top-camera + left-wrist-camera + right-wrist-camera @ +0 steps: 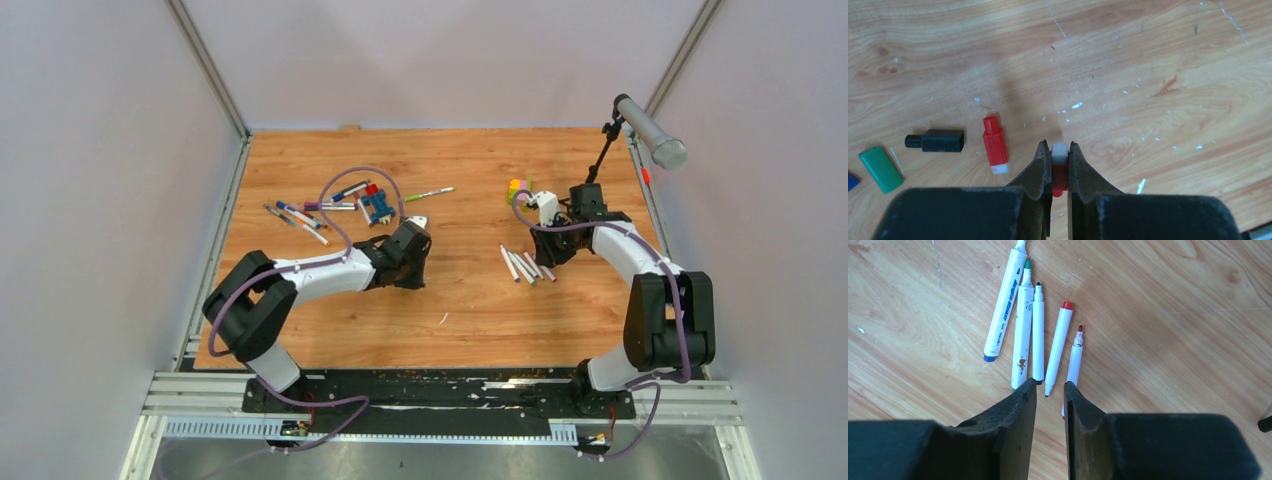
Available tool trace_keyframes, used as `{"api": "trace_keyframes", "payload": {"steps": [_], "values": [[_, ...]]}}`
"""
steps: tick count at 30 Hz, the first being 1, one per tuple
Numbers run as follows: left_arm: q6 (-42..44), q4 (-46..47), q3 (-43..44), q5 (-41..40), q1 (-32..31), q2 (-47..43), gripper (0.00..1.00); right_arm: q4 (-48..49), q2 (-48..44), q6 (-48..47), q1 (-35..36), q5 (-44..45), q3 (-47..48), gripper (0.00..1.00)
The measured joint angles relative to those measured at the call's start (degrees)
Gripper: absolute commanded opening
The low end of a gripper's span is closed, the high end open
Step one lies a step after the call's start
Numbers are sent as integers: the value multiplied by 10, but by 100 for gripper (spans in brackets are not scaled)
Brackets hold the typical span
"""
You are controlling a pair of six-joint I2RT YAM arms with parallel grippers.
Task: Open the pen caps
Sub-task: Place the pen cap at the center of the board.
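My left gripper [1060, 150] is shut on a red pen cap [1059, 172] with a white end, held low over the wood. Loose caps lie to its left: a red one [995, 145], a black one [935, 140] and a green one [880, 168]. In the top view the left gripper [412, 248] is mid-table. My right gripper [1050, 386] is open a little and empty, just above several uncapped white pens [1058, 347] lying side by side. They also show in the top view [524, 265], with the right gripper [553, 250] beside them.
A pile of capped pens [305, 212] and a blue-and-red brick figure [377, 204] lie at the back left. A green pen [430, 193] lies alone. A yellow-green-pink block stack [519, 187] and a microphone stand [603, 150] are at the back right.
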Motion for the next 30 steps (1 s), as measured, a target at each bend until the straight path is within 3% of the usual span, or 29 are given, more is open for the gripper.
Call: {"api": "trace_keyframes", "payload": {"steps": [12,25,30], "values": [[21,-45,59,-41,0,68,28,-8,-15,-7,0,-24,0,28],[32,-73,69,-54,0,74,33,-17,-20,-9,0,-43,0,28],[39,-78,70,-54,0,58,40,-20,-23,-11,0,-49,0,29]]}}
